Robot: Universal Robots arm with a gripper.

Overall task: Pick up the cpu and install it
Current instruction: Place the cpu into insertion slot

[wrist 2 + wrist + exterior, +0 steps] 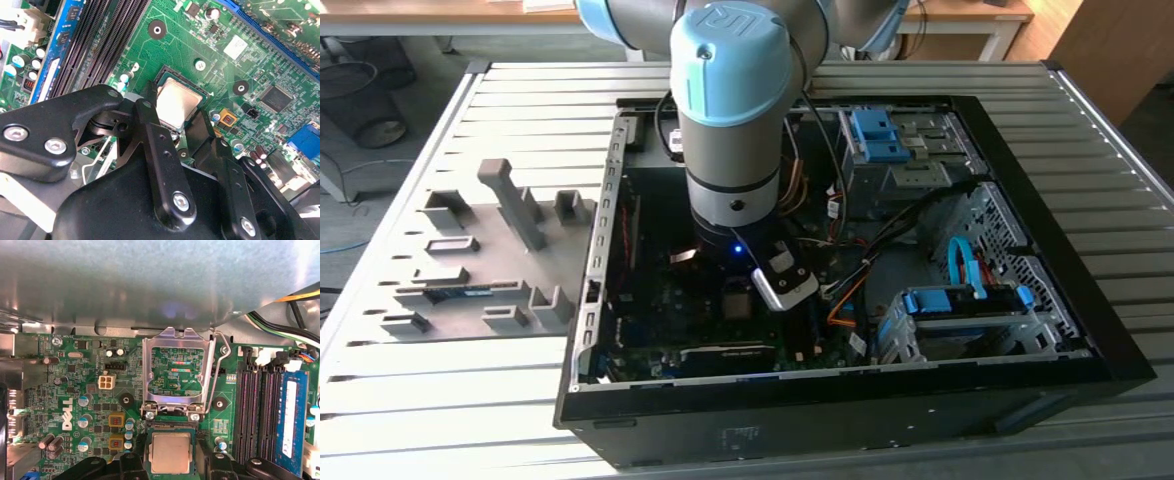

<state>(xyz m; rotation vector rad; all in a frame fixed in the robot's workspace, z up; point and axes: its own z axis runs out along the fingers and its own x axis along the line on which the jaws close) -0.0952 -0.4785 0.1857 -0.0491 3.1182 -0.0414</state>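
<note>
Black sheet metal forms the open computer case (1067, 300), which is seen lying on a slatted table (520, 90) in the exterior view. At the frame's centre the grey-and-blue arm (734, 130) is lowered into the case over the motherboard (667, 300).

In the second wrist view, the cpu (177, 102) is seen lying flat in its dark socket on the green board. The gripper (175, 117) is placed over it, its black fingers (150, 130) on either side. The jaws are closed on the chip's edges, and the chip lies between them, clamped. A white sticker (235, 47) is visible, its print too small to be made out.

In the first wrist view, the cpu (171, 452) is shown between the fingertips of the gripper (172, 462). The socket's metal cover frame (177, 370) is swung open just beside it. White lettering (66, 413) is printed on the board, and a blue memory stick (295, 415) carrying a white label is seated in a slot.
</note>
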